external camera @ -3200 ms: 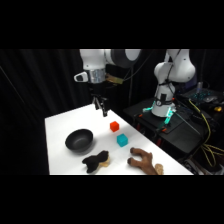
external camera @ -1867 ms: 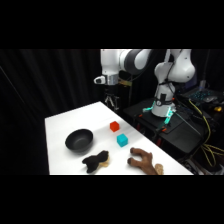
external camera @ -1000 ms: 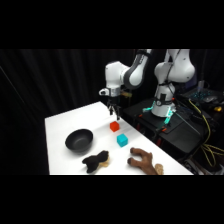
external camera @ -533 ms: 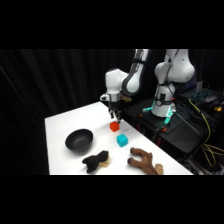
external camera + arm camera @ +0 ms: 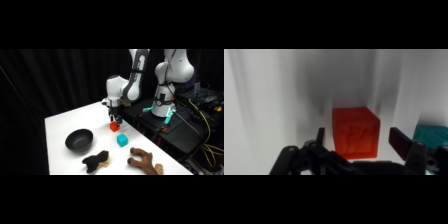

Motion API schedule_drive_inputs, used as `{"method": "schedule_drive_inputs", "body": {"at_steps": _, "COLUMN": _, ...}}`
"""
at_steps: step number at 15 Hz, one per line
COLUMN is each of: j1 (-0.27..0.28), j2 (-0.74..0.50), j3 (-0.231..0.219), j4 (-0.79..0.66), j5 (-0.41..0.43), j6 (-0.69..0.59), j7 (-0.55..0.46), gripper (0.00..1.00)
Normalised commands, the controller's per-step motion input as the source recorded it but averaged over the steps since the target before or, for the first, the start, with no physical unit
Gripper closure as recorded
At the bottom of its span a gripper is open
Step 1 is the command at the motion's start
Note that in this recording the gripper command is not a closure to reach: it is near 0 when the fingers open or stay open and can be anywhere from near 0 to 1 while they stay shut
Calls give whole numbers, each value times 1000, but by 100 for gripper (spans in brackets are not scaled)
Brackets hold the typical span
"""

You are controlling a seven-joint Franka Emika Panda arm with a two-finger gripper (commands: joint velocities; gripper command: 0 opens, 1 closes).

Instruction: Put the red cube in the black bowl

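In the wrist view, the gripper (image 5: pixel 358 145) is hanging low over the white table (image 5: pixel 264 110), its two fingers spread wide on either side of the red cube (image 5: pixel 355 131), not yet pinching it. The cube is sitting flat on the table between the fingers, with the teal cube (image 5: pixel 433 134) peeking in close beside it. Seen from the side, the gripper (image 5: pixel 116 120) is standing just above the red cube (image 5: pixel 114 127), the teal cube (image 5: pixel 122 140) lying near, the black bowl (image 5: pixel 79 140) waiting farther along beside a black plush object (image 5: pixel 95 160). The risk: the cube is looking square to the fingers, but a closing squeeze may be twisting it out, or one finger may be nudging the teal neighbour.
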Motion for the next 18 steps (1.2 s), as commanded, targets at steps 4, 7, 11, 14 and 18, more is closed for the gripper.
{"method": "schedule_drive_inputs", "body": {"at_steps": 4, "j1": -179, "j2": 213, "j3": 140, "j4": 133, "j5": -222, "j6": 183, "j7": 122, "gripper": 100}}
{"method": "schedule_drive_inputs", "body": {"at_steps": 7, "j1": -66, "j2": -41, "j3": 10, "j4": 35, "j5": -266, "j6": 83, "j7": 209, "gripper": 100}}
{"method": "schedule_drive_inputs", "body": {"at_steps": 11, "j1": 63, "j2": -325, "j3": -118, "j4": -58, "j5": -236, "j6": -209, "j7": 292, "gripper": 100}}
{"method": "schedule_drive_inputs", "body": {"at_steps": 14, "j1": 174, "j2": -516, "j3": -194, "j4": -4, "j5": -228, "j6": -565, "j7": 351, "gripper": 100}}
{"method": "schedule_drive_inputs", "body": {"at_steps": 18, "j1": 111, "j2": -534, "j3": -66, "j4": 143, "j5": -94, "j6": -771, "j7": 136, "gripper": 100}}
